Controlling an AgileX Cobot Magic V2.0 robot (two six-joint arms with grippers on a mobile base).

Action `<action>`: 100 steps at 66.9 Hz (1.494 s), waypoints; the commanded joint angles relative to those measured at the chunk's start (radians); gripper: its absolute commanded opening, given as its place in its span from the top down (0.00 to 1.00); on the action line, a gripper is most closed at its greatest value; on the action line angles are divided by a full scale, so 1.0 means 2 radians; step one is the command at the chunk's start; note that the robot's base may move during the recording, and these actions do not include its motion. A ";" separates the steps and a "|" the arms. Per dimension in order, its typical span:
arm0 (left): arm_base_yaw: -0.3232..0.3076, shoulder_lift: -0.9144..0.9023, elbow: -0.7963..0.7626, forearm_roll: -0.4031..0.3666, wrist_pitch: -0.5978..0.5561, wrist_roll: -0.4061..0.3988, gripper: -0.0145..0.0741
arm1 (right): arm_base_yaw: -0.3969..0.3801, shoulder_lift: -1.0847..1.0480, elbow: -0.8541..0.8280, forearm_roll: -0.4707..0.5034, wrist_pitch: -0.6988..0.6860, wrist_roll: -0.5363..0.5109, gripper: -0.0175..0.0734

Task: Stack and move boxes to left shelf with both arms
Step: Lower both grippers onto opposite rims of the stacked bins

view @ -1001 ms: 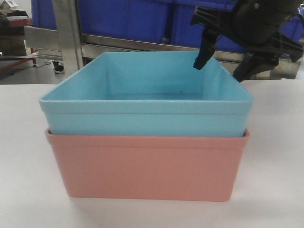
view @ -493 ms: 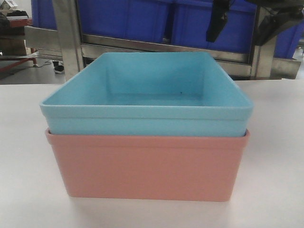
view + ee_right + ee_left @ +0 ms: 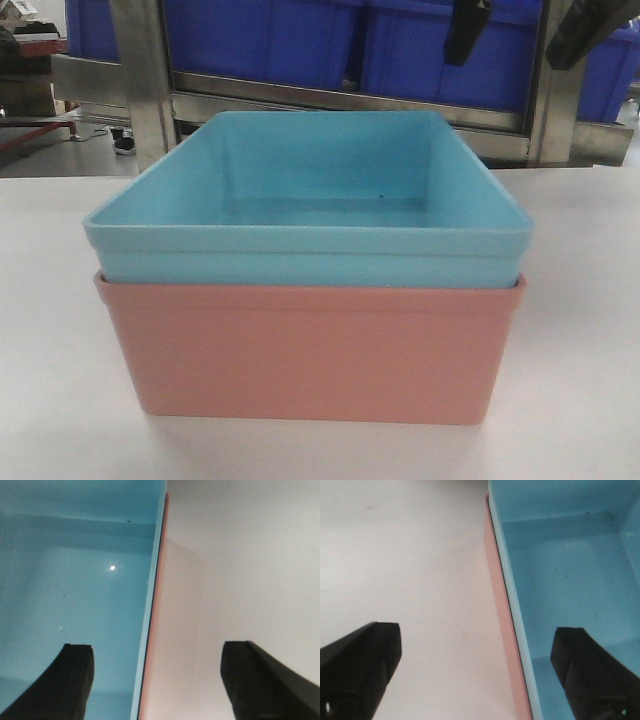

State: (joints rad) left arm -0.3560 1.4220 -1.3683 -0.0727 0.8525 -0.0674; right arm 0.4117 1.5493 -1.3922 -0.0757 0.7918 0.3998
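**Stack formed.** Light blue box sits nested in salmon pink box on the worktop. Left tool, fingers apart, hangs over the 9 o'clock rim. Right tool, also apart, hangs over the 3 o'clock rim. Grasp, lift and transfer to the left shelf remain.

Upright on the flat white table, one salmon pink tub

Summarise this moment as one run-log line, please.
light blue tub nested in pink tub on white table | left gripper open over left rim | right gripper open over right rim
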 commanded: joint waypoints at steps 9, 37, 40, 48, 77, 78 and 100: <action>0.001 0.067 -0.070 -0.041 0.015 -0.001 0.32 | 0.020 -0.004 -0.020 0.002 -0.018 -0.006 0.19; -0.033 0.155 -0.073 -0.037 0.001 -0.001 0.32 | 0.031 0.066 -0.022 0.009 -0.011 0.010 0.19; -0.036 0.161 -0.073 -0.034 -0.002 -0.001 0.32 | 0.031 0.073 -0.022 0.010 -0.011 0.010 0.19; -0.036 0.181 -0.073 -0.032 -0.006 -0.001 0.32 | 0.031 0.093 -0.022 0.010 -0.011 0.011 0.19; -0.036 0.234 -0.074 -0.038 -0.013 -0.013 0.32 | 0.031 0.152 -0.022 0.011 -0.016 0.011 0.19; -0.036 0.236 -0.074 -0.038 -0.013 -0.013 0.32 | 0.031 0.153 -0.022 0.011 -0.016 0.011 0.19; -0.036 0.244 -0.074 -0.038 -0.013 -0.013 0.32 | 0.031 0.166 -0.022 0.011 -0.021 0.011 0.26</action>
State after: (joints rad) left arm -0.4231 1.9430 -1.4921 -0.1360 0.8538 -0.0827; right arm 0.4721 1.9063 -1.4151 -0.0468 0.7834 0.4212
